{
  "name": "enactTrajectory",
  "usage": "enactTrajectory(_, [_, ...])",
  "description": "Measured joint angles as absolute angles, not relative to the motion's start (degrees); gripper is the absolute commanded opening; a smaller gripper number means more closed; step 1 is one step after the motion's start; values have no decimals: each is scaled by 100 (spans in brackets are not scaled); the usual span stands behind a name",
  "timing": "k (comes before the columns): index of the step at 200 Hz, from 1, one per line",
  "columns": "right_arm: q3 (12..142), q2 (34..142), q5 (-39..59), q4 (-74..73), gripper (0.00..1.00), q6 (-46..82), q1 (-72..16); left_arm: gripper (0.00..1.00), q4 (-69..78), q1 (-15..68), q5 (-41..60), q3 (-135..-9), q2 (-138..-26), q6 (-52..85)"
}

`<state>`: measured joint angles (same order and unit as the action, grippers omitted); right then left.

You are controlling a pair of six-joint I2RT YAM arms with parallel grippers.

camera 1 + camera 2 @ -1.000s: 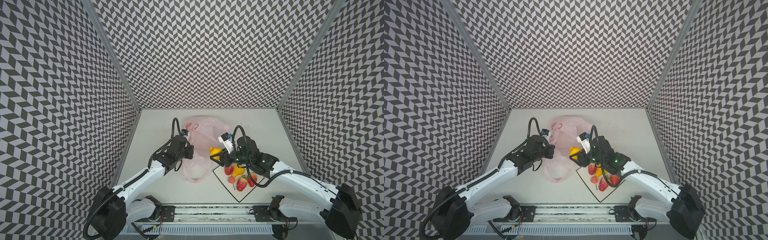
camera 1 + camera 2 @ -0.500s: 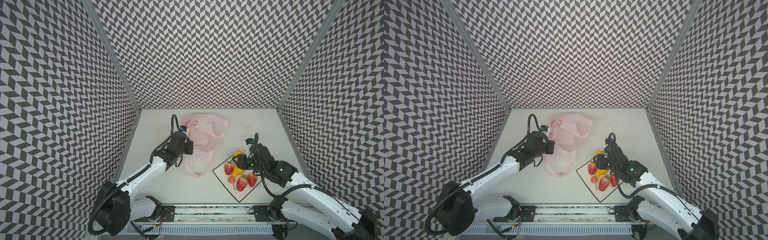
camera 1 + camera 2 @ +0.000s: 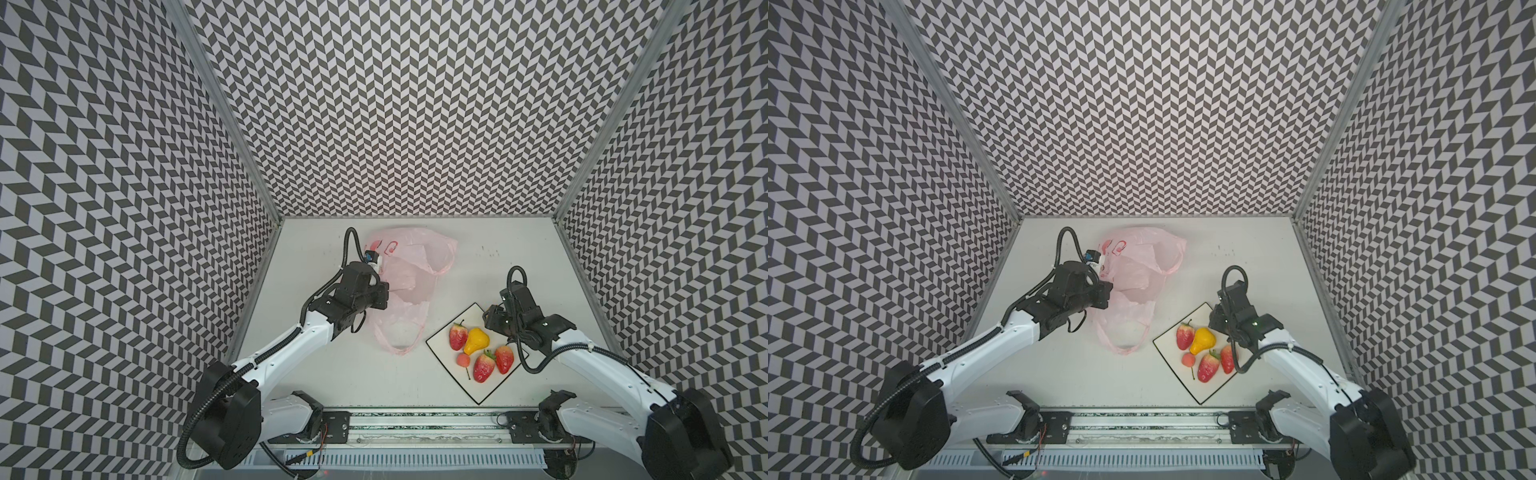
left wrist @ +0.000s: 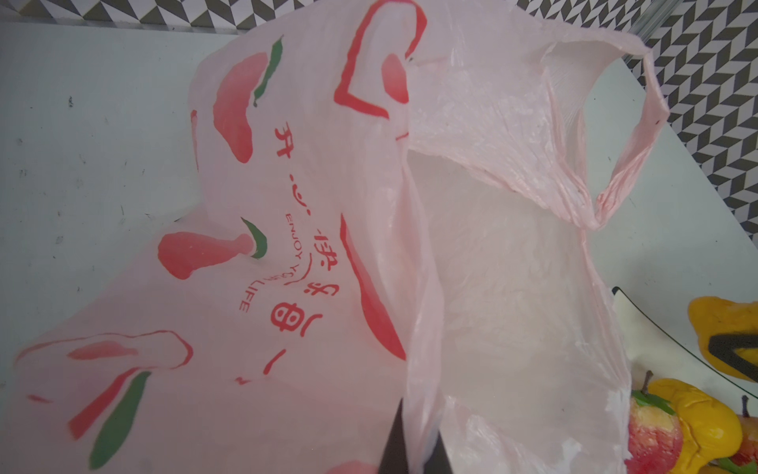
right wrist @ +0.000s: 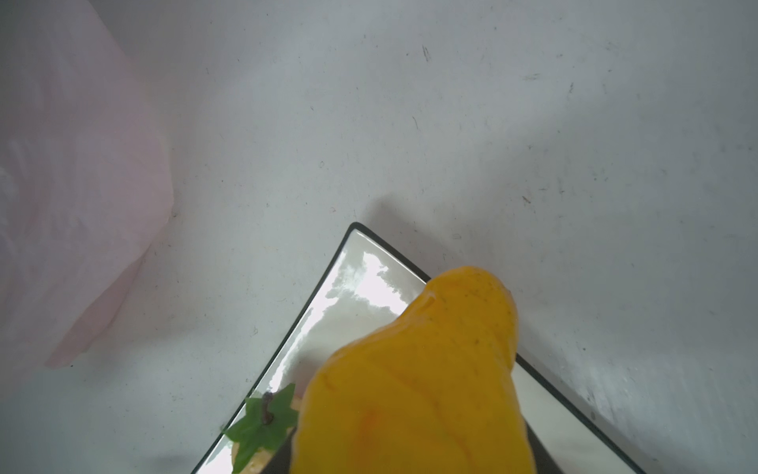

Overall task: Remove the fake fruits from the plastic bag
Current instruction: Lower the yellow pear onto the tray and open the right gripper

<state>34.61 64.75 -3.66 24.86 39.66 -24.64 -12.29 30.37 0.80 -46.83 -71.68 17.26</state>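
The right arm blocked both top views over part of the white black-edged board [image 3: 471, 395]. The right gripper [image 3: 494, 327] hid its own load there, and the right wrist camera showed me it was clamped on a yellow pear [image 5: 418, 377] above the board's corner. The other fake fruits [image 3: 484, 366] lay glossy on the board: three red strawberries [image 3: 457, 336], a second pear [image 3: 476, 338] and a small cherry [image 3: 462, 360]. The plastic bag [image 3: 409, 270], thin, crinkled, pale pink with red print, sagged on the bench [image 3: 498, 257] at 11 o'clock from the board. The left gripper [image 4: 414, 447] was closed on its film, which I saw plainly only in the left wrist view.
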Motion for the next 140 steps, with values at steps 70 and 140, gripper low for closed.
enactTrajectory(70, [3669,7494,582,1822,47,3312,-2427,0,-1354,3035,137,-4718,-7183,1546])
enactTrajectory(140, [3496,7067,714,2239,88,3100,-2418,19,-1461,3035,137,-4880,-7264,1455])
